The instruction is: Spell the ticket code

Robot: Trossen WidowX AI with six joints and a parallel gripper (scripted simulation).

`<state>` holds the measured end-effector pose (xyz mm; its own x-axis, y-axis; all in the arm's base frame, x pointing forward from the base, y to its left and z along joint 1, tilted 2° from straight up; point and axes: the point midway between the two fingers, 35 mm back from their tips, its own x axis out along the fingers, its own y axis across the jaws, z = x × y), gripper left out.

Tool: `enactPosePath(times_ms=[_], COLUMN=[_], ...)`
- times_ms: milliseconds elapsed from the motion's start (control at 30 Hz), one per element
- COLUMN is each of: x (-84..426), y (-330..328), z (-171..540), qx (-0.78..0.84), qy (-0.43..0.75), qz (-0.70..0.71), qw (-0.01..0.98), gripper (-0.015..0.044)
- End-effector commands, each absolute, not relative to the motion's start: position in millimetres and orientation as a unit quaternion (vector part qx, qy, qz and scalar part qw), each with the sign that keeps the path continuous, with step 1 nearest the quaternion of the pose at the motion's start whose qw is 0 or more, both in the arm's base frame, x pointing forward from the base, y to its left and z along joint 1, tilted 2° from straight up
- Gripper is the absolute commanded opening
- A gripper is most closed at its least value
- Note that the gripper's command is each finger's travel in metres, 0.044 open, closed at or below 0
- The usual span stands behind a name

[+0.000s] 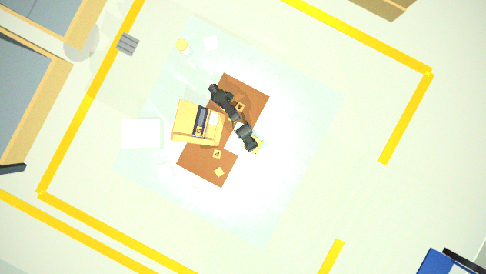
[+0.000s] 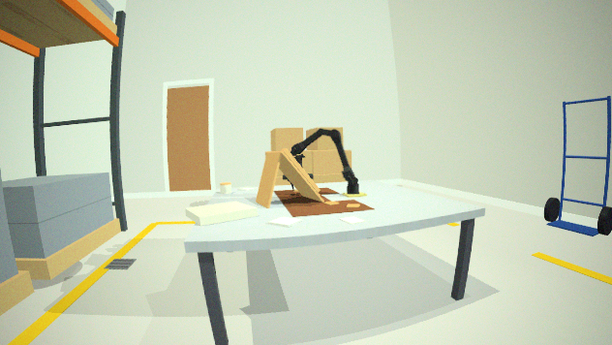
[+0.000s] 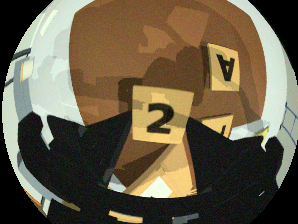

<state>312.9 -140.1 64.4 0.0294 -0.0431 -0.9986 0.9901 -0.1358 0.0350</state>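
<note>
My gripper [image 3: 160, 117] [image 2: 292, 187] is shut on the tile marked 2 [image 3: 156, 136], low over the brown mat [image 3: 100, 55] [image 1: 255, 98]; any gap under it is hard to tell. The tile marked A [image 3: 223, 68] [image 1: 240, 106] lies beside it on the mat. Another tile [image 3: 218, 123] is partly hidden by a finger. The sloping wooden board [image 1: 184, 119] [image 2: 302, 179] bears a dark rail [image 1: 201, 115] with one tile [image 1: 198, 131] at its lower end in the overhead view, its letter unclear. The white ticket [image 1: 214, 118] is on the board; its print is unreadable.
Two more tiles [image 1: 217, 154] [image 1: 218, 172] lie on the mat's other part. A white block [image 1: 141, 133] [image 2: 223, 212], an orange-topped jar [image 1: 182, 46] [image 2: 226, 187] and flat white cards [image 1: 211, 43] [image 1: 165, 169] are on the table [image 2: 412, 213].
</note>
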Motion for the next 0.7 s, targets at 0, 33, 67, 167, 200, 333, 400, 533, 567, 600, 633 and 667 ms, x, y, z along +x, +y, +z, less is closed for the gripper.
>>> enactPosePath(times_ms=[0,33,67,167,200,333,400,533,567,600,633,667], x=[313.0,312.9,312.9,312.7,312.7,316.1,319.7,326.9,328.7,330.5,332.3,334.1], y=[-140.5,-140.4,-140.4,-140.2,-140.1,-139.6,-139.8,-140.2,-140.3,-140.4,-140.6,-140.7], z=[67.7,68.2,68.7,70.3,70.8,69.3,70.6,73.8,74.6,75.5,76.4,77.3], qx=[0.531,0.531,0.531,0.531,0.531,0.527,0.523,0.511,0.508,0.505,0.501,0.497], qy=[0.443,0.443,0.443,0.443,0.443,0.456,0.465,0.48,0.483,0.486,0.489,0.492], qz=[-0.537,-0.537,-0.537,-0.537,-0.537,-0.514,-0.493,-0.45,-0.44,-0.429,-0.418,-0.407], qw=[0.483,0.483,0.483,0.483,0.483,0.5,0.517,0.552,0.561,0.57,0.579,0.588], gripper=[0.0,0.0,0.0,0.0,0.0,0.0,0.0,0.0,0.0,0.0,0.0,0.0])
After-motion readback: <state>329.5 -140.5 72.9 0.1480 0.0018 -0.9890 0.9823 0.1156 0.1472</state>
